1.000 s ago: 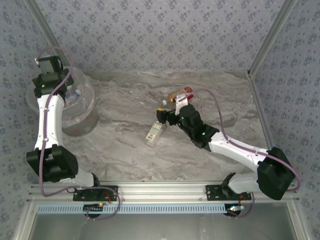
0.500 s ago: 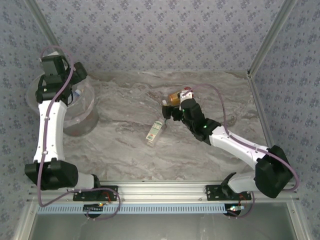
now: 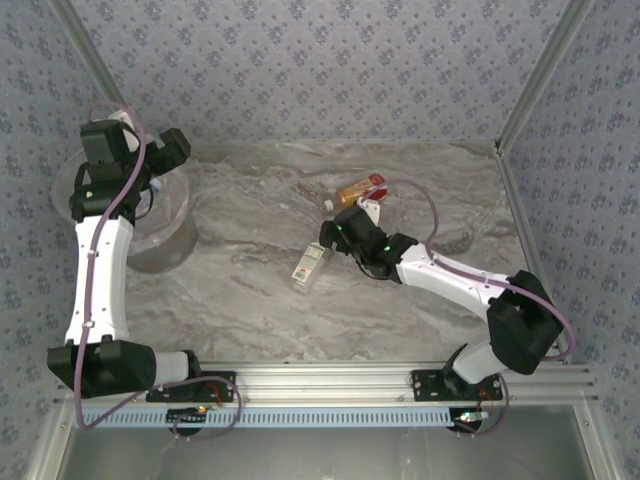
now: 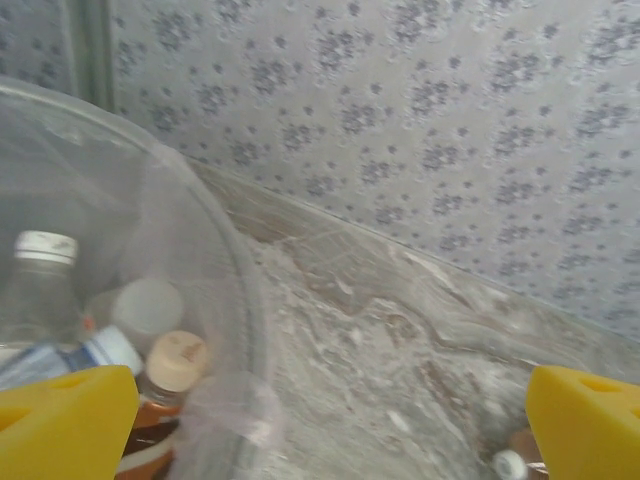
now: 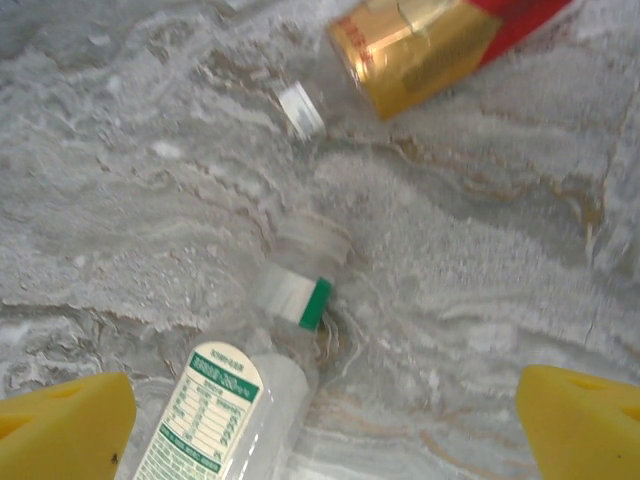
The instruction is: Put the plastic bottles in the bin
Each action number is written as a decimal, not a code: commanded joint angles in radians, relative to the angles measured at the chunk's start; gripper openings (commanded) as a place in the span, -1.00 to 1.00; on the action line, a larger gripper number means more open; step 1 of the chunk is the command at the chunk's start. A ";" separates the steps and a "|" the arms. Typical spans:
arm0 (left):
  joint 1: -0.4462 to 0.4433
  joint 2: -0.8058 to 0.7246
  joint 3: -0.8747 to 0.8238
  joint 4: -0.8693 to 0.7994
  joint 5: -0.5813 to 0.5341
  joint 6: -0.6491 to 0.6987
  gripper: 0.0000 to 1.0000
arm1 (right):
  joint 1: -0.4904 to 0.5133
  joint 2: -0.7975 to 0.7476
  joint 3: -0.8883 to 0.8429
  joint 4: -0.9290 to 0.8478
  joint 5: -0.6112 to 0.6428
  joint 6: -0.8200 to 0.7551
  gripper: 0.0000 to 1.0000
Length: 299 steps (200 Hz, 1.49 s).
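Orange-label bottle (image 3: 360, 187) uncovered; right claw (image 3: 329, 237) (spread wide) shifted toward green-label bottle (image 3: 312, 267).

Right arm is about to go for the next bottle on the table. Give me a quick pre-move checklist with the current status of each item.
1. Right gripper open: ok, fingers spread wide, nothing between them.
2. Target in view: ok, the green-and-white labelled bottle lies on its side on the table below the gripper.
3. Bottle centred between the fingers: not ok, its body sits nearer one finger.
4. Neighbour out of the way: ok, the orange-labelled bottle lies apart, beyond the target's cap.
5. Left gripper empty: ok, open at the bin rim, holding nothing.
6. Room in the bin: cannot tell; capped bottles show inside.
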 commanded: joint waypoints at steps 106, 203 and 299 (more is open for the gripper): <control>-0.278 -0.036 -0.026 -0.047 -0.135 0.005 0.99 | 0.093 0.189 0.122 -0.120 -0.025 0.131 1.00; -0.278 -0.017 -0.054 -0.042 -0.177 0.014 0.99 | 0.129 0.391 0.241 -0.209 -0.154 0.090 0.99; -0.279 0.034 -0.047 -0.052 -0.078 0.001 0.99 | 0.111 0.378 0.197 -0.210 -0.344 -0.217 0.48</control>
